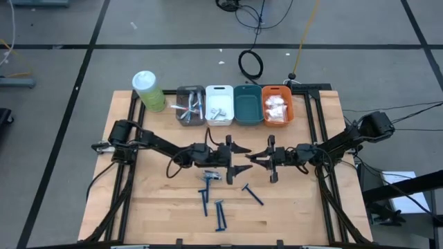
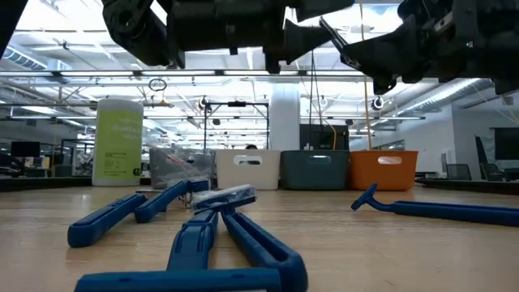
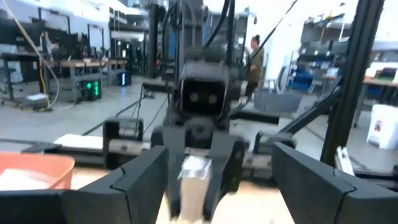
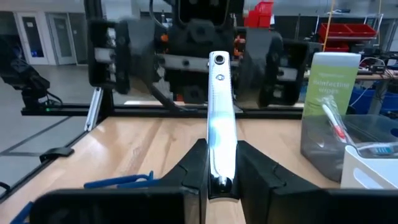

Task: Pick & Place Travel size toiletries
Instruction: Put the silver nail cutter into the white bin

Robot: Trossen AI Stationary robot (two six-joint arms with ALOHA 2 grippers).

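right gripper (image 4: 221,177): clamped tight on a slim silvery stick (image 4: 219,118), up in the air over the middle of the table (image 1: 291,207)
silvery stick: long axis stands upright, across the fingers
left gripper (image 1: 239,158): fingers spread wide, the silvery stick between them, nose to nose with the right one, a small gap apart
blue razors (image 1: 220,211): a handful lying flat on the wood below the grippers, handles mostly running toward the front edge, one off to the right at a slant
razors in the low view: heads point different ways, the nearest one's toward the camera
bins (image 1: 234,105): grey, white, teal, orange in a row at the back; grey holds sticks, orange holds white pouches (image 1: 276,107)
green cylinder (image 1: 149,90): upright, just left of the grey bin
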